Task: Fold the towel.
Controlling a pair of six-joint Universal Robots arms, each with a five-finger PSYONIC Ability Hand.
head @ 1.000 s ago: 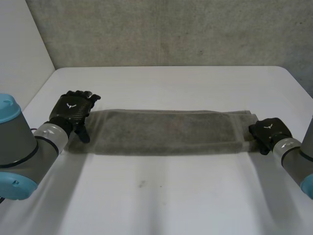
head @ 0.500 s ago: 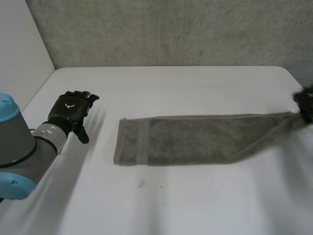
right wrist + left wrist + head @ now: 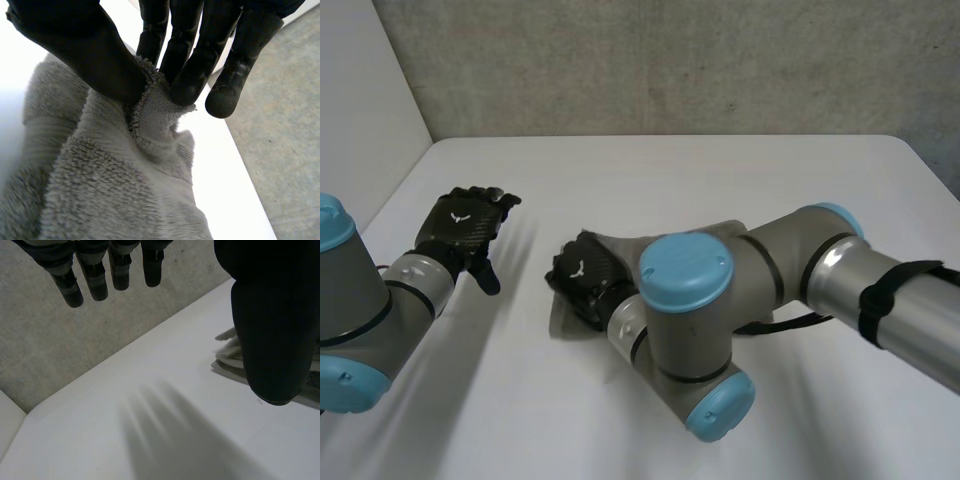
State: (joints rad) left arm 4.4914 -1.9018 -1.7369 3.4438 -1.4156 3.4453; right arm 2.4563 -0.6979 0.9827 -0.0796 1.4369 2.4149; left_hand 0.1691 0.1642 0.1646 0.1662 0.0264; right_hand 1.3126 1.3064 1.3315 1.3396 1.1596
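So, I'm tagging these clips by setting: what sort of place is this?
Probably a robotics lab bench: a bare white table, a plain grey wall behind it, and two robot arms with one grey towel.

Soft, even light; white table [image 3: 670, 170] bright; grey wall [image 3: 670, 60] behind dimmer.

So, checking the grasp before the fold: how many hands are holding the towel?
1. The right hand pinches the towel at its edge; the left hand is open, apart from the towel.
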